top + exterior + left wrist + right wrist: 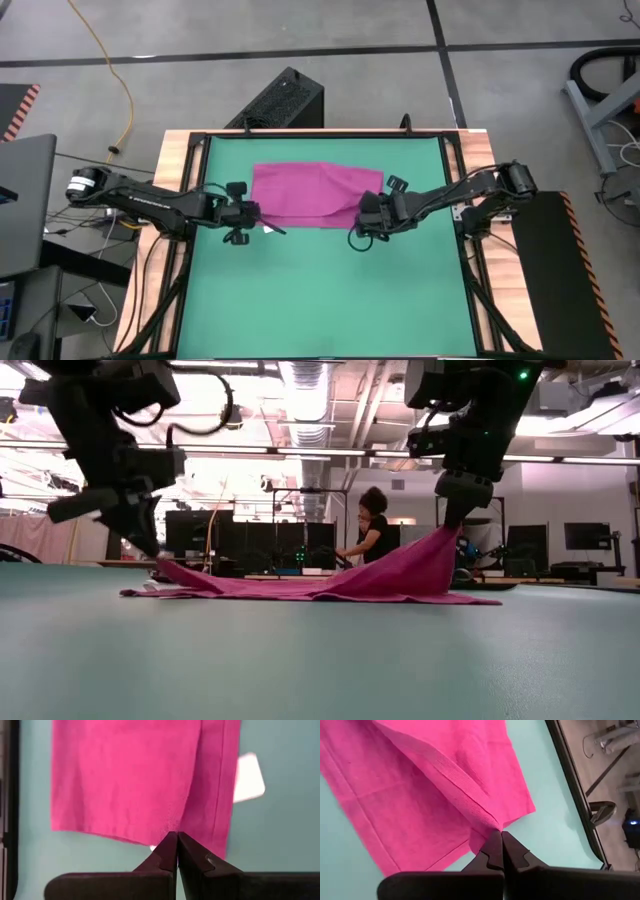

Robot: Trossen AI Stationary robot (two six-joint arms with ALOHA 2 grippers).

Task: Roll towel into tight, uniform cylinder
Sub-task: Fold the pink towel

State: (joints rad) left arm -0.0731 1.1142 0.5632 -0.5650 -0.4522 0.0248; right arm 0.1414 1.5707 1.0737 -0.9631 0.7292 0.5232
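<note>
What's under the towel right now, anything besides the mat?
The green mat and a small white card-like thing show around the towel. Both corners are lifted by the left gripper and right gripper, fingers shut on cloth. The flat middle hides whatever lies beneath it.

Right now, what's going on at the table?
Both end effectors are shut on the magenta towel, which lies on the green mat. The left end effector pinches the towel's left corner low; the right end effector pinches the right corner, lifted higher. No roll has formed yet.
</note>
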